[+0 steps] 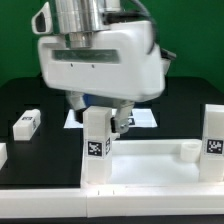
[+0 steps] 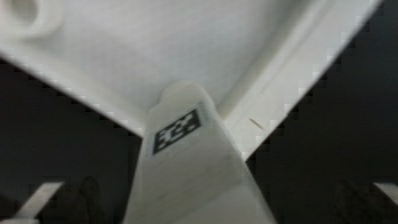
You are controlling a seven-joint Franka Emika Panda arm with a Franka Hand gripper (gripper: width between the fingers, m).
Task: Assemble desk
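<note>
The white desk panel [image 1: 150, 152] lies across the front of the black table. One white tagged leg [image 1: 96, 140] stands upright in its corner at the exterior view's left. A second leg [image 1: 213, 138] stands at the panel's corner on the exterior view's right. My gripper's fingers straddle the top of the first leg. In the wrist view that leg [image 2: 192, 150] rises between my fingers [image 2: 54, 203], with dark gaps on both sides, over the panel [image 2: 107, 60]. The gripper [image 2: 214, 208] is open and holds nothing.
A loose white leg [image 1: 26, 123] lies on the black table at the exterior view's left. The marker board [image 1: 145, 118] lies behind the gripper. A small raised socket [image 1: 187, 151] sits on the panel near the right-hand leg.
</note>
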